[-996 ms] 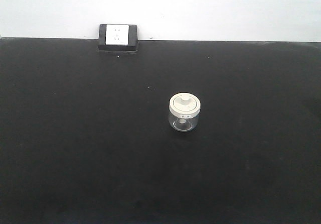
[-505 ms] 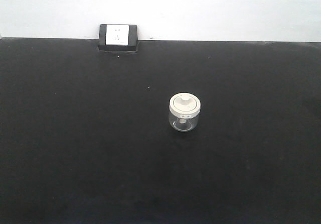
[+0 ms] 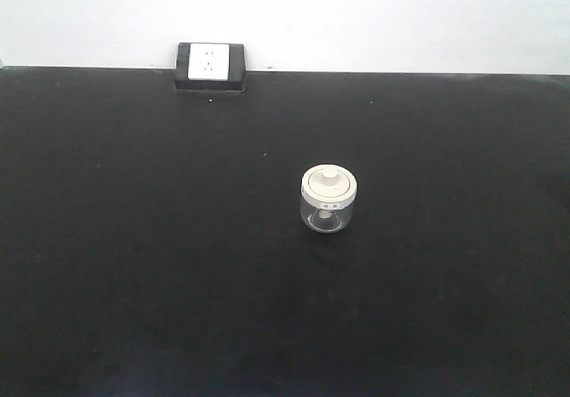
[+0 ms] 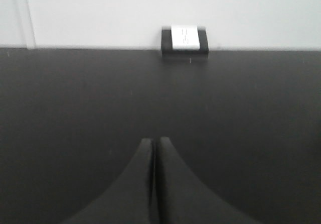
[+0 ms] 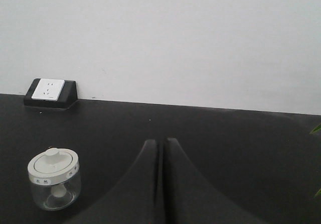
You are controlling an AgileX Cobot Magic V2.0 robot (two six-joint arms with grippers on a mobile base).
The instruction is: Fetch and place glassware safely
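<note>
The glassware (image 3: pixel 329 200) is a small squat clear jar with a cream-white knobbed lid, standing upright near the middle of the black table (image 3: pixel 134 263). In the right wrist view the glassware (image 5: pixel 53 179) sits low at the left, apart from my right gripper (image 5: pixel 161 142), whose two dark fingers are pressed together with nothing between them. My left gripper (image 4: pixel 155 141) is also shut and empty, pointing at the back wall; the jar does not appear in its view. Neither gripper shows in the front view.
A black-framed white power socket (image 3: pixel 210 65) stands at the table's back edge against the white wall, also seen as the socket (image 4: pixel 184 39) and the socket (image 5: pixel 50 93). A green leaf tip (image 5: pixel 316 128) shows at the far right.
</note>
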